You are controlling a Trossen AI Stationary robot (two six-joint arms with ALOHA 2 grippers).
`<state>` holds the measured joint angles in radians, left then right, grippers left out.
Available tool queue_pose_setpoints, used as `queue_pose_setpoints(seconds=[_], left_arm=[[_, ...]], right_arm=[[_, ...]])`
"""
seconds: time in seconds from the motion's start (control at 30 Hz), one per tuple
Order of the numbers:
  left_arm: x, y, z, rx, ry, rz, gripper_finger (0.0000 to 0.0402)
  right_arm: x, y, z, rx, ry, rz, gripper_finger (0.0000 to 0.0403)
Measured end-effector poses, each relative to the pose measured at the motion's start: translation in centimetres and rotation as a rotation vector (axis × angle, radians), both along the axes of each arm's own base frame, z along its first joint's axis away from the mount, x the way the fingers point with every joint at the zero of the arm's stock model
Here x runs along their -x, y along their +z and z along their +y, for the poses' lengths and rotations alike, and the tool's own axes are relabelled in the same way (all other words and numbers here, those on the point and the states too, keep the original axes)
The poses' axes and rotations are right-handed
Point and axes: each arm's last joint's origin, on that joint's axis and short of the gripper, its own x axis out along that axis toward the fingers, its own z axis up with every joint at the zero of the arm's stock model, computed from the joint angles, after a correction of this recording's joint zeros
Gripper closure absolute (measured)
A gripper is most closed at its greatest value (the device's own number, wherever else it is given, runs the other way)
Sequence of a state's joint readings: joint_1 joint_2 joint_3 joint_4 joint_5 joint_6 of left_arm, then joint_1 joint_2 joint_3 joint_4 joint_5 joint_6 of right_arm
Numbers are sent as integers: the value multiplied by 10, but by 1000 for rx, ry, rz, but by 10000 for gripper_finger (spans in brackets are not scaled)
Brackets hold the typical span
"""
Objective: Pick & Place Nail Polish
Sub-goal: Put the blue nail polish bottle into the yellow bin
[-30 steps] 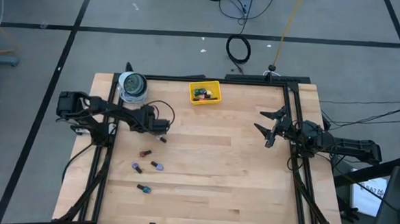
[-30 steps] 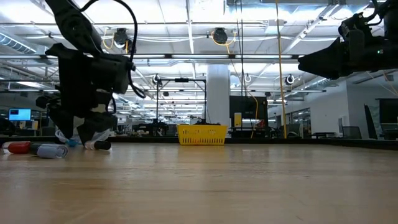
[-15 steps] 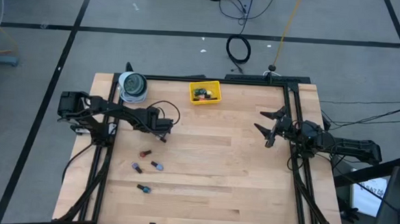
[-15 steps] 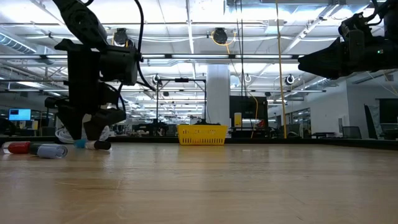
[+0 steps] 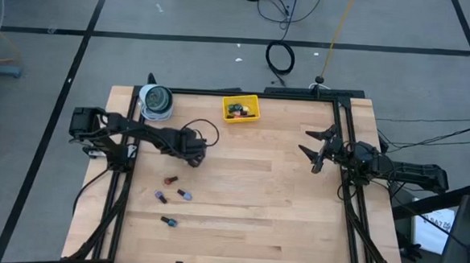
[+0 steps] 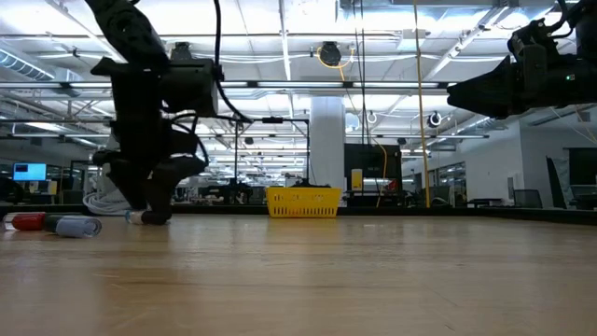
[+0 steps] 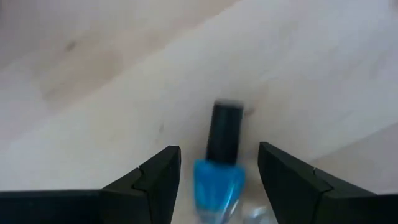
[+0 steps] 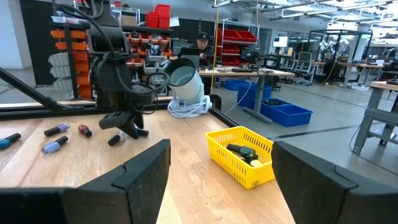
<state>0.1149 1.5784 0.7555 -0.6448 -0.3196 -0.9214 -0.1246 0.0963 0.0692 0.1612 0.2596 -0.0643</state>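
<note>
A blue nail polish bottle (image 7: pixel 217 180) with a dark cap (image 7: pixel 225 130) lies on its side on the wooden table. My left gripper (image 5: pixel 193 155) is open and low over it, with one finger on either side of the bottle's body and a gap left on both sides. It also shows in the low view (image 6: pixel 154 213). Several more bottles lie on the table nearer the front edge: a red one (image 5: pixel 169 180), two bluish-purple ones (image 5: pixel 160 197) (image 5: pixel 184 195) and one more (image 5: pixel 167 221). My right gripper (image 5: pixel 314 152) is open and empty above the table's right side.
A yellow tray (image 5: pixel 241 109) holding several bottles stands at the far edge, middle. A round grey-white can with a coiled white cord sits at the far left corner. A black frame (image 5: pixel 341 137) runs along the table's edges. The middle of the table (image 5: pixel 256 189) is bare wood.
My left gripper has gone a little toward the table's right edge and now stands over the blue bottle, a finger on each side of it. The bottle and the other things have stayed in place.
</note>
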Motion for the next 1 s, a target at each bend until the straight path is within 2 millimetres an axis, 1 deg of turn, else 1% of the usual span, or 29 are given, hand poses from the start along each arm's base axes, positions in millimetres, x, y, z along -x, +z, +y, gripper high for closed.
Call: queue_pose_setpoints(seconds=[0.27,0.63,0.77,1.0], left_arm=[[-5,1,13,29,-71,-43,190],[4,1,37,162,-120,-15,190],[6,1,40,194,-155,-9,190],[7,1,39,195,-214,17,190]], right_arm=[[0,0,0,0,0,0,135],[0,0,0,0,0,1,135],[0,0,0,0,0,1,135],[0,-1,0,-1,0,8,135]])
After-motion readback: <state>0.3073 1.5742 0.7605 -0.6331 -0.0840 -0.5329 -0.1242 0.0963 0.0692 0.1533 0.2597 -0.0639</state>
